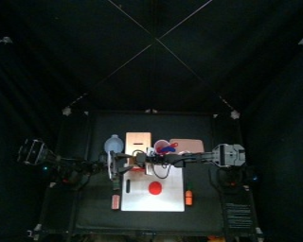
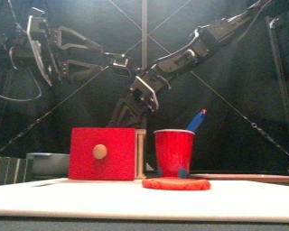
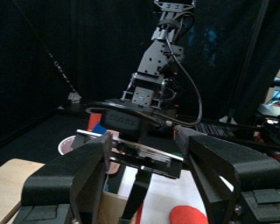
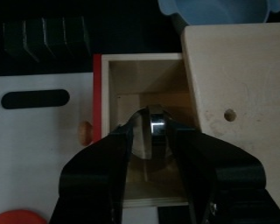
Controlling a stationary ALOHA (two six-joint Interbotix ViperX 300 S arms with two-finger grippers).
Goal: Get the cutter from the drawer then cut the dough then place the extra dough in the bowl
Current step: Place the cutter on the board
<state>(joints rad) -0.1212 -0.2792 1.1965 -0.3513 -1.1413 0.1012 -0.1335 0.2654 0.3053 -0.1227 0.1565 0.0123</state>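
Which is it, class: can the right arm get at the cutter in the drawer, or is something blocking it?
Probably yes: the drawer is pulled open, nothing covers it, and the right gripper hangs over it, jaws apparently closed around the cutter.

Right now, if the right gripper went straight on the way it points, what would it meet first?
Probably the metal cutter, straight ahead of the right gripper in the open drawer; depth is unclear, so they may already touch. Behind it is the drawer's wooden floor.
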